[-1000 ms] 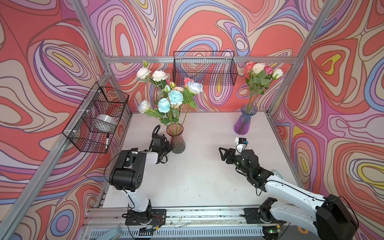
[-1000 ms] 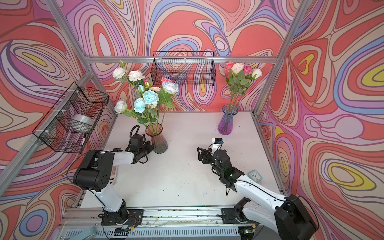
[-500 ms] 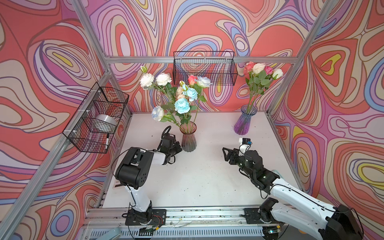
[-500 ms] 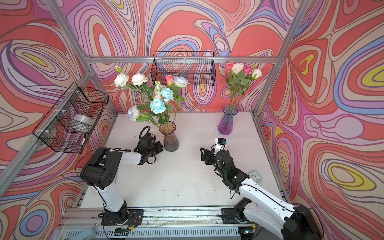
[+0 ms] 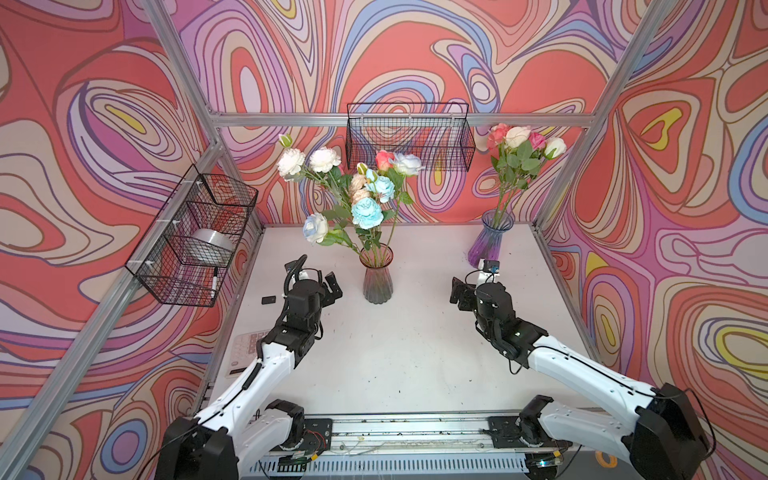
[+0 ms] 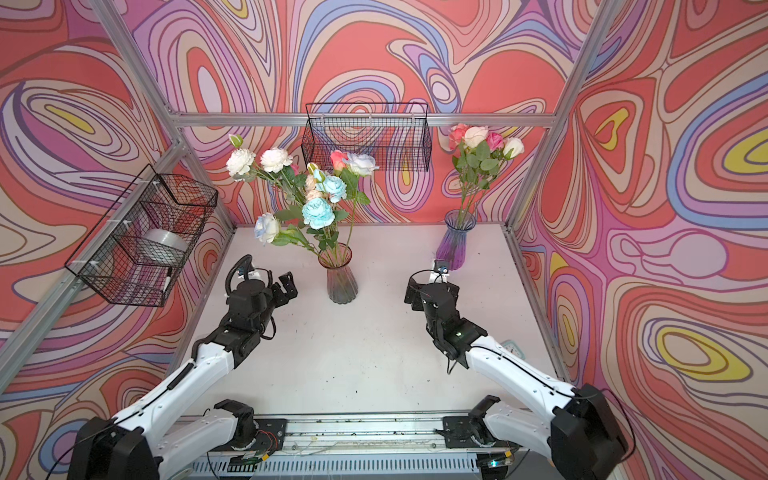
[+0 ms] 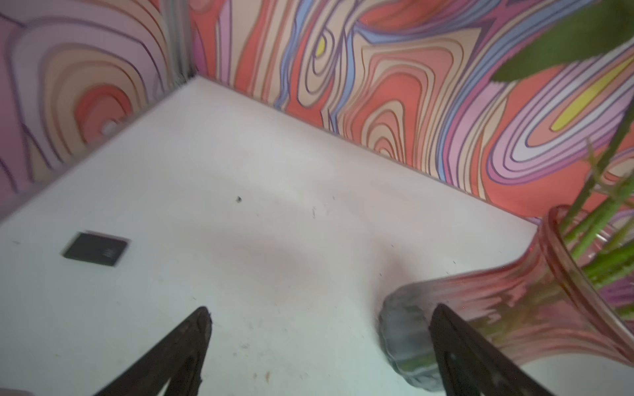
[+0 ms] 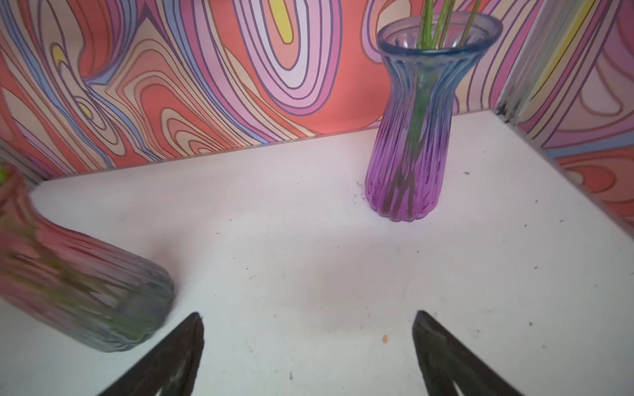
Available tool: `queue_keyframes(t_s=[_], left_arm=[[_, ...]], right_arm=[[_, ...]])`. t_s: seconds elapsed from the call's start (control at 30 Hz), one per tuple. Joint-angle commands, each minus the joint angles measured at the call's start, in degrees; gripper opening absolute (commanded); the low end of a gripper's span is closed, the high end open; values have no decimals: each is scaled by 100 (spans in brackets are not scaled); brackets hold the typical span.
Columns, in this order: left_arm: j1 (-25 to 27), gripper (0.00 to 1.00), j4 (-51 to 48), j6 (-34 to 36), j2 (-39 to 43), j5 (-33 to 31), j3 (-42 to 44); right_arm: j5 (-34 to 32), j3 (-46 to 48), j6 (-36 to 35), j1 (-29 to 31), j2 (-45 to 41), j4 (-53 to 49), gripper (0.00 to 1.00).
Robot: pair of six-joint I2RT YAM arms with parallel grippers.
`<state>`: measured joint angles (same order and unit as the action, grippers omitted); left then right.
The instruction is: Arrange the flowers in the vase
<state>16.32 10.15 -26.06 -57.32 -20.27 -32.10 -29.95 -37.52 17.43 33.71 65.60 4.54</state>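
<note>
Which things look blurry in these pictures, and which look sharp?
Right wrist view: the pink vase is smeared, the purple vase sharp. Left wrist view: the pink vase is smeared too, a leaf out of focus. Both top views: crisp, evenly lit.

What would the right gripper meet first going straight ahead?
Probably the back wall: the right gripper points across bare table, between pink vase and purple vase, which stands near that line; depth unclear.
</note>
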Motion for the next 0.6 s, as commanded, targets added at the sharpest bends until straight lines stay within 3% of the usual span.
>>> queue_keyframes(t_s=[0.0, 0.03, 0.13, 0.2, 0.3, 0.47, 0.5, 0.57], left_arm=[[-133, 100, 1763, 2326, 31, -426, 1054], [-188, 100, 2911, 2937, -156, -117, 1518], [-427, 100, 4779, 3088, -942, -61, 2160], [-632, 100, 4724, 3009, -1251, 110, 2139], [-1104, 100, 4567, 2601, -1794, 689, 1977], [-1486, 100, 6221, 2441, -3300, 1228, 1993], [-1491, 100, 6068, 2445, -3266, 1245, 1971], [-1508, 100, 4650, 2368, -2814, 1303, 1591]], right_arm=[[159, 266, -1890, -202, 225, 1204, 98], [373, 514, -2235, -328, 216, 1778, 99], [886, 908, -2793, -1004, 408, 2762, 98], [1061, 1018, -3082, -1383, 680, 3118, 98], [1769, 1198, -2634, -2147, 1125, 3531, 98], [2174, 1615, -2207, -2688, 2424, 5311, 98], [2201, 1727, -2265, -2705, 2825, 5991, 98], [1832, 1849, -1843, -2917, 3218, 6552, 98]])
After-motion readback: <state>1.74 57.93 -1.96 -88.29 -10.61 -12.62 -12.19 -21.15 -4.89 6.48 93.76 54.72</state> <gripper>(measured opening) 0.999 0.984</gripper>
